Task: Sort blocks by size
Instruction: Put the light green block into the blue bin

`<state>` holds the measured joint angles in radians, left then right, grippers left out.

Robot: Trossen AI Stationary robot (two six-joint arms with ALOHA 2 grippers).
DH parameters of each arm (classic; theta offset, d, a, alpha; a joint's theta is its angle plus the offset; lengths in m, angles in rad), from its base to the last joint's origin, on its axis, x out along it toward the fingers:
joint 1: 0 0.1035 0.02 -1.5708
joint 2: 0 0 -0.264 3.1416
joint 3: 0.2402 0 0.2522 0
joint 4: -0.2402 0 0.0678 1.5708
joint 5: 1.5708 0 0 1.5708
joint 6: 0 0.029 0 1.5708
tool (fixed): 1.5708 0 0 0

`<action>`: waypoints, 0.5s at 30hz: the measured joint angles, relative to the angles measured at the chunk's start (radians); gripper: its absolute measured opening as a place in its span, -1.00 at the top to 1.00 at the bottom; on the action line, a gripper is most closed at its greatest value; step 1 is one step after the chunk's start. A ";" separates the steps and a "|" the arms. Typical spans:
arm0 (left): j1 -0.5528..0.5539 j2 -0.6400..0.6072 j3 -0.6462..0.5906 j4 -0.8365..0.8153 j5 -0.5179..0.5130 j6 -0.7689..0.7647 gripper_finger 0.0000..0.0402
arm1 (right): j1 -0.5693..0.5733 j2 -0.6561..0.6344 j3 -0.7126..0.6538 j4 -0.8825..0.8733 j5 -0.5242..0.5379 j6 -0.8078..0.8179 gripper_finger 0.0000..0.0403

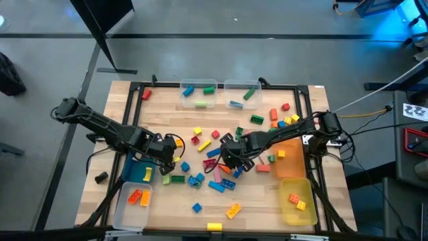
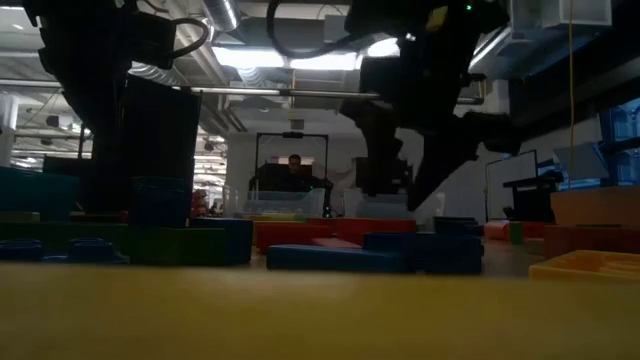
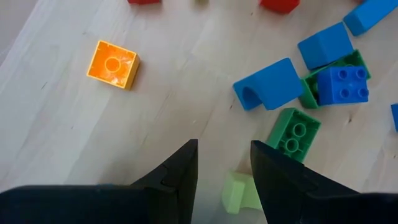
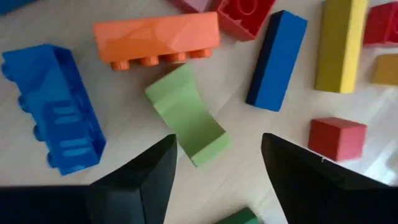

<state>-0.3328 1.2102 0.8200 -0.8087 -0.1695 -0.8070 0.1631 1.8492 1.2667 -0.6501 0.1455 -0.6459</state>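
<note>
Left to right across the worktop (image 1: 221,137).

At nine o'clock of the scatter: left gripper (image 1: 175,159), low over the wood, fingers (image 3: 184,167) apart with bare wood between, clamped on nothing. Just beside its tips, a pale green block (image 3: 241,191); a darker green studded block (image 3: 293,130) a little farther on; an orange square block (image 3: 112,63) well apart. Next to this arm, a blue bin (image 1: 138,172) and a clear bin (image 1: 127,201) at seven o'clock, already holding a few pieces.

At centre: the blocks (image 1: 214,161), mostly loose and unsorted, spread from twelve to six o'clock. Two clear bins (image 1: 207,86) at twelve o'clock with a handful inside.

At three o'clock of centre: right gripper (image 1: 231,155), also low, fingers (image 4: 138,177) wide apart and empty, hovering over a pale green curved block (image 4: 186,115). Orange bar (image 4: 157,37) and blue bar (image 4: 277,59) just beyond it. Orange bin (image 1: 289,159) and yellow bin (image 1: 297,201) near four and five o'clock.

Judged step: picking phase, early in the sort, each gripper lining up on a piece. Next move likely calls for lowering, squaring the jaws across the curved block's narrow sides, closing without nudging the neighbours, then carrying to the bin matching its size.
</note>
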 joint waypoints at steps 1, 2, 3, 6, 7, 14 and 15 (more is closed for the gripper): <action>0.000 0.000 0.000 0.002 0.000 0.000 0.35 | 0.000 0.005 0.000 -0.013 0.000 -0.014 -0.18; 0.000 0.000 0.000 0.005 0.000 0.000 0.35 | 0.000 0.013 -0.002 -0.030 -0.003 -0.021 -0.18; 0.000 0.000 0.000 0.009 0.000 0.000 0.35 | 0.000 0.022 -0.002 -0.025 -0.006 -0.026 -0.18; 0.000 0.000 0.000 0.014 -0.001 0.000 0.35 | 0.000 0.045 -0.001 -0.029 -0.006 -0.041 -0.18; 0.000 0.000 0.000 0.017 -0.002 0.000 0.35 | 0.000 0.053 -0.001 -0.015 0.001 -0.042 -0.18; 0.000 0.000 0.000 0.017 -0.006 0.000 0.35 | 0.000 0.092 -0.001 0.019 0.001 -0.042 -0.18; 0.000 0.000 0.000 0.018 -0.008 0.000 0.35 | 0.000 0.096 0.000 0.022 0.001 -0.042 -0.18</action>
<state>-0.3332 1.2106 0.8204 -0.7908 -0.1777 -0.8070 0.1631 1.9448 1.2663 -0.6282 0.1463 -0.6874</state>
